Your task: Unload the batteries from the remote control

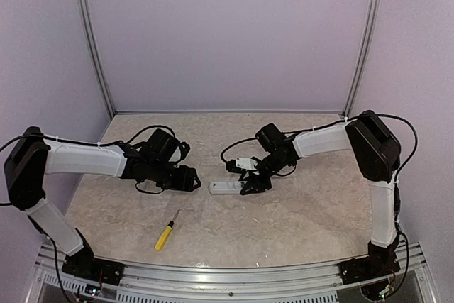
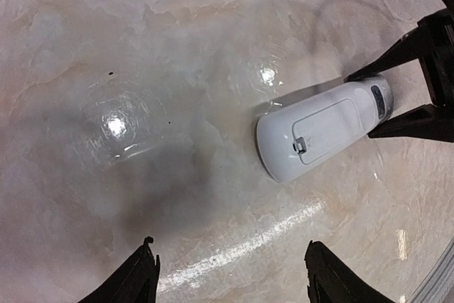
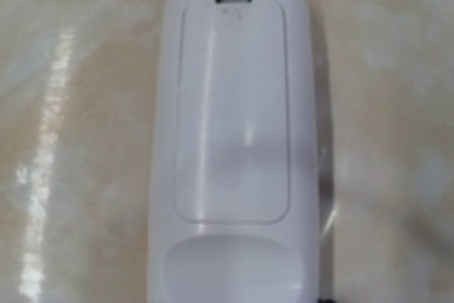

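Observation:
The white remote control lies flat on the table, back face up, with its battery cover closed and the latch toward my left arm. The batteries are hidden inside. My right gripper is down over the remote's right end. In the left wrist view its two black fingers press against both sides of the remote. The right wrist view is filled by the remote's back. My left gripper is open and empty, low over the table just left of the remote.
A yellow-handled screwdriver lies on the table nearer the front, left of centre. The marbled tabletop is walled at the back and on both sides. A black cable loops behind each wrist.

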You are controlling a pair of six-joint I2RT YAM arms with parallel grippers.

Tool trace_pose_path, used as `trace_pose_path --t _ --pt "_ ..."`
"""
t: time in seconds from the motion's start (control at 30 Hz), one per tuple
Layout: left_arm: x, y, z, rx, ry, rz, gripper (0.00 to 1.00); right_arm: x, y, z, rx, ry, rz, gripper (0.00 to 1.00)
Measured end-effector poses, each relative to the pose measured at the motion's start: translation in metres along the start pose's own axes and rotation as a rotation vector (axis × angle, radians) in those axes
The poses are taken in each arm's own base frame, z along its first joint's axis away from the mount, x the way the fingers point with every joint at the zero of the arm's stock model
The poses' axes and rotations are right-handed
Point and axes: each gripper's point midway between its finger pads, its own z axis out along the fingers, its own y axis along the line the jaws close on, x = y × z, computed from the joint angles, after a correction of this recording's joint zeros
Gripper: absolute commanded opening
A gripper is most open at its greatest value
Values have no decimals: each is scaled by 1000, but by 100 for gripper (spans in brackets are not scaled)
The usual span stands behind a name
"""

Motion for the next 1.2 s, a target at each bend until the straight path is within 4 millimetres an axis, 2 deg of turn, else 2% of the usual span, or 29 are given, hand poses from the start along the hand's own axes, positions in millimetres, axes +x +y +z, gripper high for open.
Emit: trace_pose_path --t 0.1,0.23,0.4,0.5,0.67,0.83,1.0,1.2 --pt "-4 2 -1 3 -8 -62 65 0 6 0 15 -6 15 27" --pt "-11 2 -4 -10 -1 -125 64 -3 13 2 38 -21 40 25" --pt "-31 -8 -7 -23 -10 -216 55 -5 16 2 96 -22 83 23" --pt "-40 -14 -3 -22 -12 -276 53 -7 14 3 143 -14 135 24" --pt "-40 -26 0 11 -6 -265 49 -9 15 4 183 -19 176 24" --pt "-45 -36 5 133 -19 -201 47 -8 15 3 205 -15 205 24" --pt "-37 -26 25 221 28 -185 44 -8 13 3 212 -14 218 23" --pt "-23 -34 49 289 98 -144 43 -8 13 3 212 -14 224 23"
